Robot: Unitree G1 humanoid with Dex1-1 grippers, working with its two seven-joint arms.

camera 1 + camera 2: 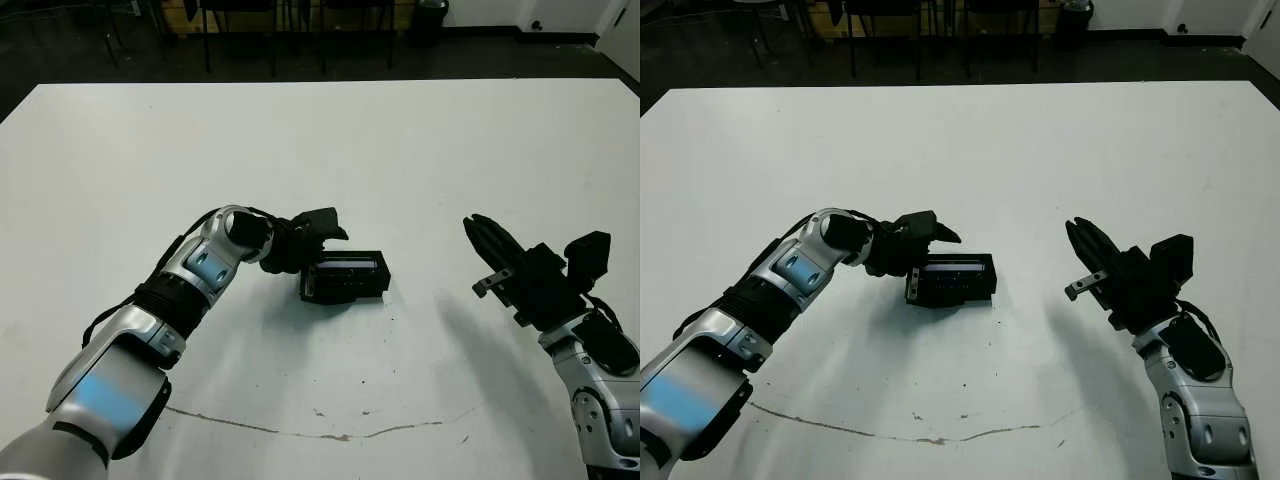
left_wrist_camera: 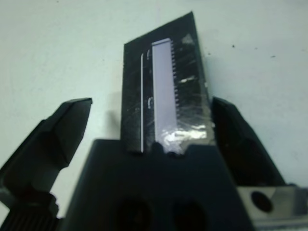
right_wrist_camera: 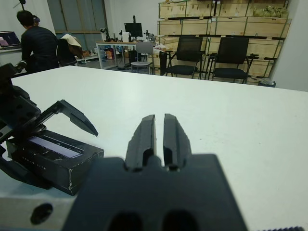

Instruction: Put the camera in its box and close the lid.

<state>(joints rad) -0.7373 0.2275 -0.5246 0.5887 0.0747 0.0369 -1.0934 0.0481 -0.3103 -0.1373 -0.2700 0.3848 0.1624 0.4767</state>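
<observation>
- From my remote seat I see a white bench with one small black rectangular box, its lid on, lying near the middle of the bench, a little toward 7 o'clock of centre.
- The flat black lid with a glossy greyish window strip sits on top of the box; in the left wrist view the pale strip runs along its length, with crumpled shiny film at the near end.
- I cannot see the camera in any view, so I cannot say where it lies.
- The left gripper is at the box's 9 o'clock end, its two black fingers spread wide: one finger stands above the box's far edge, pointing toward 3 o'clock, the other is low along the box's near long side.
- In the left wrist view the fingers flank the lid on either side with bench showing between finger and lid on one side; I cannot tell whether the other finger touches it.
- The right gripper hangs over bare bench at the box's 3 o'clock, well apart from it, fingers pressed together with only a slit between them and holding nothing.
- A thin dark crack line crosses the bench surface at 6 o'clock.
- Beyond the far edge, in the right wrist view, I see black chairs, wooden crates and a person in dark clothing seated at a desk.
</observation>
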